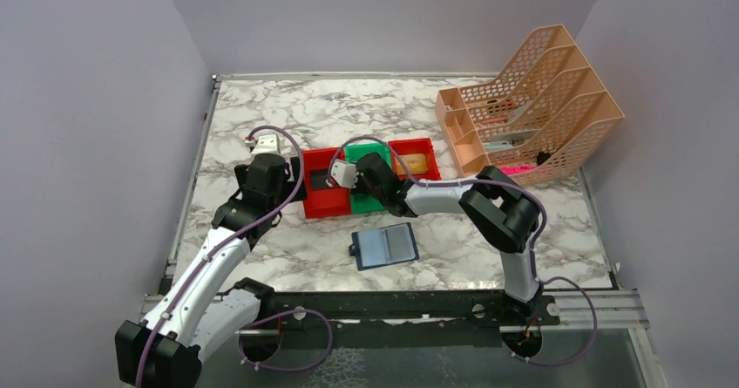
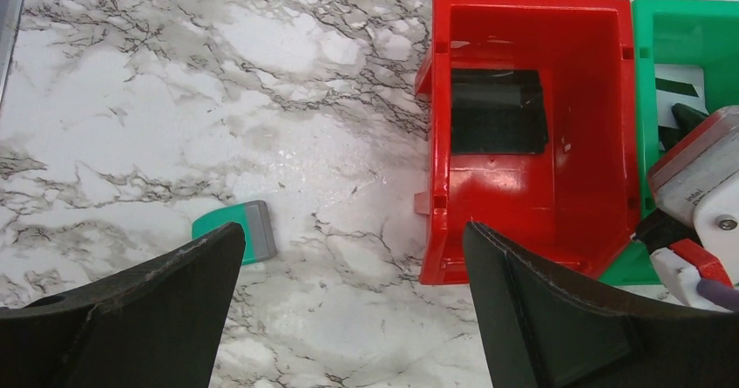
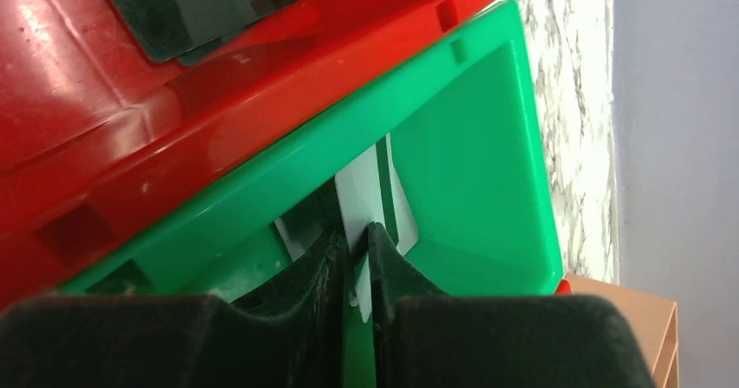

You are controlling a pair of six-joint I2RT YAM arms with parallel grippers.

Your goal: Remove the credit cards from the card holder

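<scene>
A white marble-patterned surface [image 1: 288, 118] with grey veins sits boxed in by plain pale lilac walls [image 1: 87, 100] on three sides, evenly lit; a metal rail [image 1: 593, 303] runs along its near edge.

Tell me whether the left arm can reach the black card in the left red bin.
Probably yes. The open left gripper hangs beside the red bin, and the black card lies uncovered on its floor. The right gripper is opening at a pale card in the green bin next door.
</scene>
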